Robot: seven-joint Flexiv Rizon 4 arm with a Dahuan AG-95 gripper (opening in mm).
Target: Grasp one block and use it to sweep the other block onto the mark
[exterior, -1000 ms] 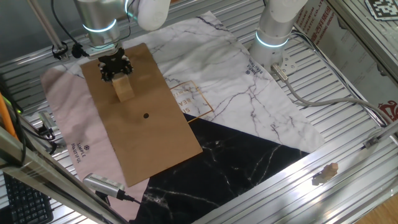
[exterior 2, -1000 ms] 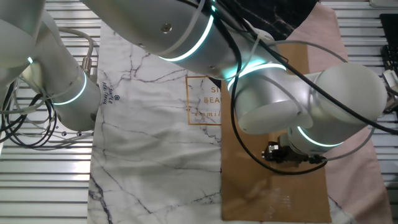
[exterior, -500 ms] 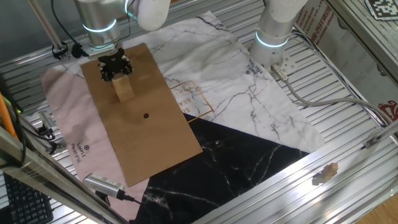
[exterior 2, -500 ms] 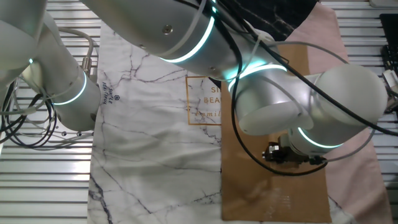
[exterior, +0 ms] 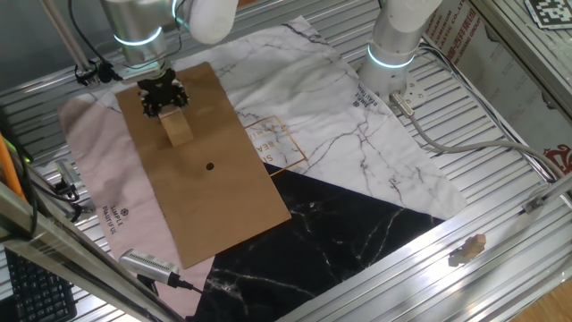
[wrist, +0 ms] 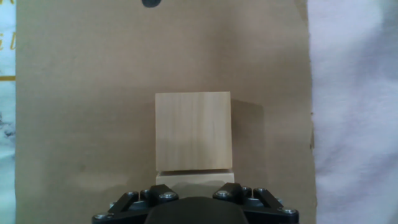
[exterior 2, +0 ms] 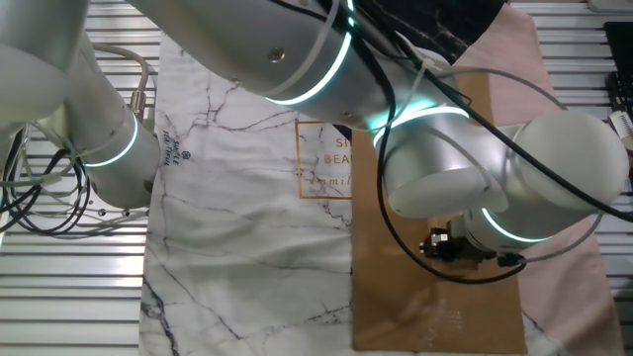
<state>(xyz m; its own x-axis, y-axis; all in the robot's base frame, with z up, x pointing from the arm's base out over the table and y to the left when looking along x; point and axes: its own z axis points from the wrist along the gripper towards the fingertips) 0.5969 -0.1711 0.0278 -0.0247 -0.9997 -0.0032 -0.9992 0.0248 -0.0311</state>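
The gripper (exterior: 164,101) jaws pinch one wooden block (wrist: 194,178), which touches the other block (wrist: 193,131) on brown paper (exterior: 214,197); the black dot (exterior: 210,165) lies ahead.

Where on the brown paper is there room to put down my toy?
The brown paper sheet is bare below the small black dot, down to its near edge beside the black marble cloth. It is crowded at the top, where the black gripper sits over the pale wooden blocks.

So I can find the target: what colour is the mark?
Solid black, a small round dot on the brown sheet; clearest in the fixed view.
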